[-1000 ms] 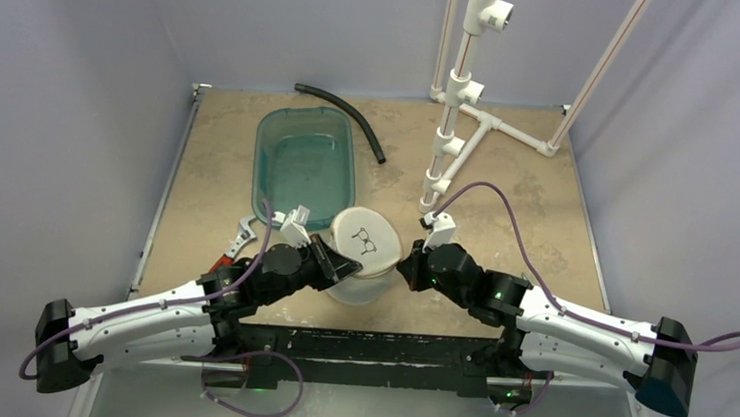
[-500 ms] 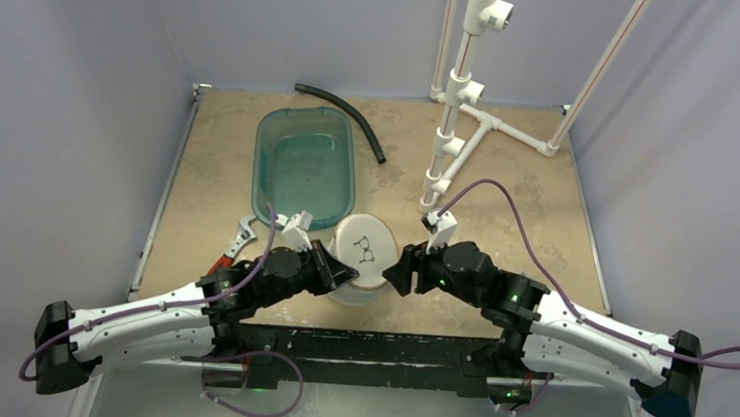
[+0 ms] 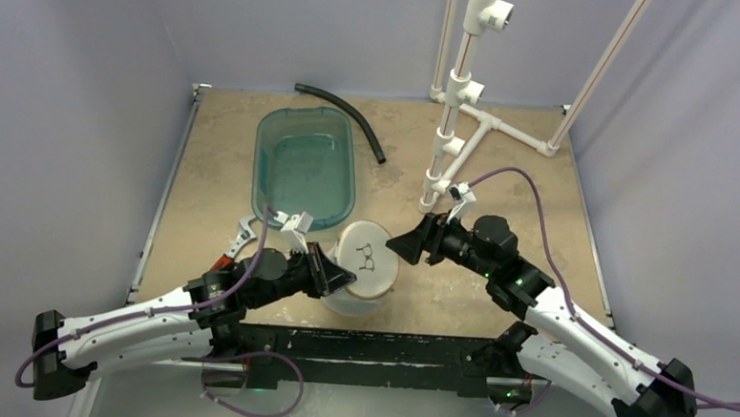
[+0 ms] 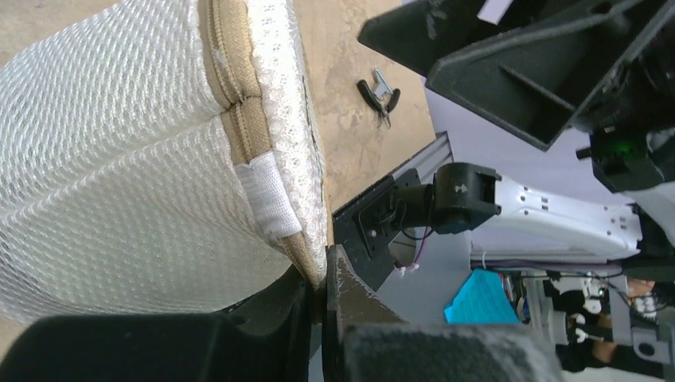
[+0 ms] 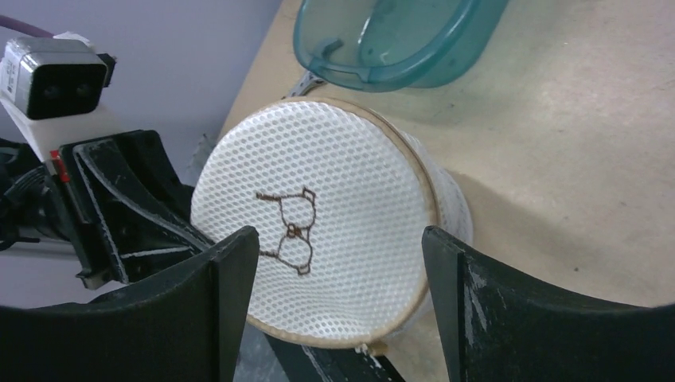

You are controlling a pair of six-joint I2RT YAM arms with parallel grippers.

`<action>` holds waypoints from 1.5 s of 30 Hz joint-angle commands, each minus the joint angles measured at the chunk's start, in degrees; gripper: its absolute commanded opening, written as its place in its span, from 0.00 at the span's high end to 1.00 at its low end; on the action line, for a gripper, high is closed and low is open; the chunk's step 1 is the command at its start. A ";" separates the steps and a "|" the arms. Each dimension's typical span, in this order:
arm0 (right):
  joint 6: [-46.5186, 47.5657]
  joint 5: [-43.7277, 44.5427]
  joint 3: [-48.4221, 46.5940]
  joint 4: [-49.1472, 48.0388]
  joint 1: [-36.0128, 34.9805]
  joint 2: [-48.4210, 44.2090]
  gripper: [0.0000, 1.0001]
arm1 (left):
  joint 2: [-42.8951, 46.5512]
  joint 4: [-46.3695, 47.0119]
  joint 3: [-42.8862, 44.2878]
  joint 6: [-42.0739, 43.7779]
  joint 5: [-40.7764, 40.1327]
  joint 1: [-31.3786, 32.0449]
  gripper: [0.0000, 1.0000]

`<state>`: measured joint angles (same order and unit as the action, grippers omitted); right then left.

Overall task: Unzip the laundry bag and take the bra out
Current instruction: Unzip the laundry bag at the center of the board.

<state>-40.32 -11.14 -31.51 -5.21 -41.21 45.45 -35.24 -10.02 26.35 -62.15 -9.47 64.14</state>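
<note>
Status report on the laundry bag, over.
Left pincer shut on rim of white mesh drum-shaped laundry bag. Right pincer open, facing its closed top. Nothing blocking.

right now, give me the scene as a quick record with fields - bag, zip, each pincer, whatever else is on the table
bag: laundry bag standing on the table near the arm bases, round top with the bra outline facing up
zip: looks closed along the rim; no bra visible outside the bag
left pincer: shut on the bag's rim seam
right pincer: open, at the bag's right side, holding nothing
behind bag: teal tub, empty
far edge: black hose, white pipe stand
</note>
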 commanded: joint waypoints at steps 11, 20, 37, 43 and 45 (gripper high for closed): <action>-1.38 -16.68 4.37 -14.46 6.38 2.56 0.21 | -1.90 6.26 2.82 7.58 6.97 -0.12 1.00; -0.29 -16.18 5.17 -12.19 6.53 2.99 0.25 | -2.60 7.12 2.55 8.17 7.02 -0.15 1.00; -5.49 -20.29 16.54 -20.56 7.09 0.78 0.33 | 0.24 7.50 0.92 8.90 7.84 -0.12 1.00; -10.54 -24.86 19.38 -31.23 7.12 3.63 0.46 | -2.91 11.56 0.98 9.58 10.62 -0.12 1.00; -11.16 -25.59 19.75 -32.66 7.10 4.57 0.52 | -3.45 11.85 0.94 9.66 10.61 -0.15 1.00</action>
<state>-48.07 -32.25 -12.69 -28.47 -34.33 48.53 -38.02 -4.32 26.55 -54.22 -0.91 64.14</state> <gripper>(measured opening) 0.526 0.041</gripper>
